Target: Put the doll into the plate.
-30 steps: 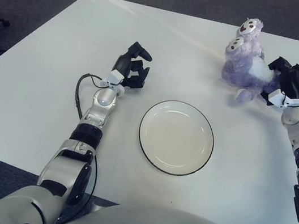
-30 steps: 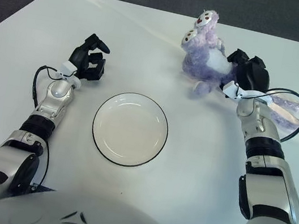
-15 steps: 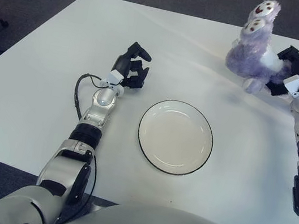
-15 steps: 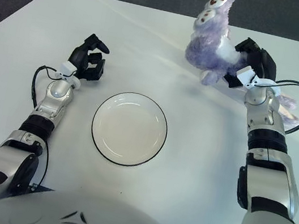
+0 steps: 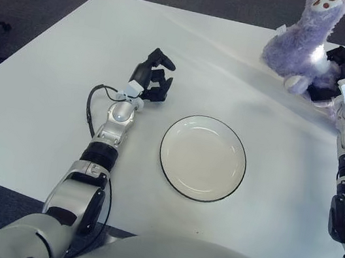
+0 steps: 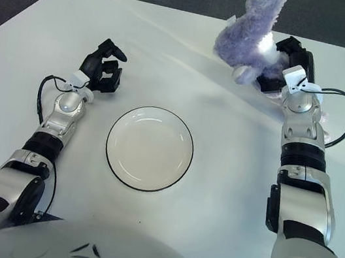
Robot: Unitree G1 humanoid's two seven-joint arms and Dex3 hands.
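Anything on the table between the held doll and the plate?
Nothing visible. The right hand holds the fuzzy purple plush doll at the table's far right; bare white tabletop lies between it and the black-rimmed white plate. The left hand shows left of the plate, off that path.

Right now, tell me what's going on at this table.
The robot's right hand is gripping a purple plush doll and holding it up over the far right part of the white table. The plate sits empty near the middle of the table, to the left of the doll and nearer the robot, so the doll has yet to be carried over and set in it. The left hand shows left of the plate, fingers curled, holding nothing.
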